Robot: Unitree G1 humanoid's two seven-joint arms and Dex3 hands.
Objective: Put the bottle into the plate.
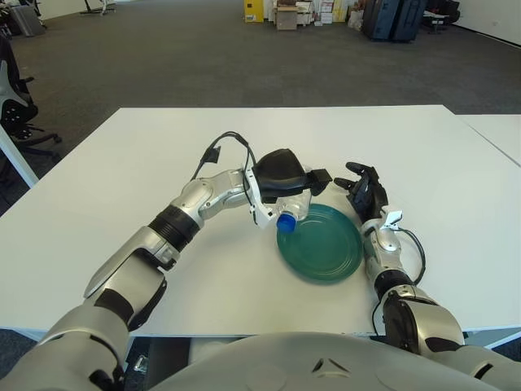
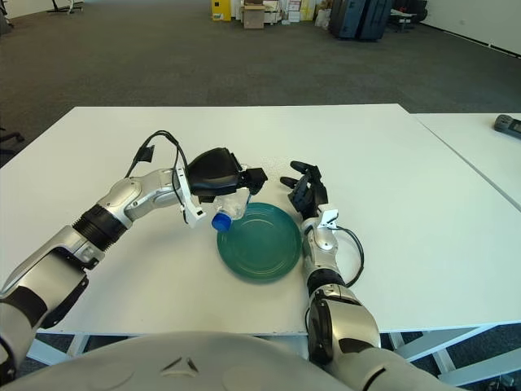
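Over the plate's (image 1: 320, 243) far-left rim, mid-counter (image 1: 122, 187), the left robot hand (image 1: 285, 175) clutches the bottle (image 1: 293, 210), cap tilted down. Released now, it may roll off. Right robot hand (image 1: 364, 189), fingers relaxed, beside the plate.

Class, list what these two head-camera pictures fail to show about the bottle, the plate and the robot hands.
- Bottle: both views show only the blue cap and a bit of clear body; the left robot hand covers the rest.
- Whether the bottle touches the plate: the views cannot settle it.
- Right robot hand, beside the plate's right: its palm side is turned away.
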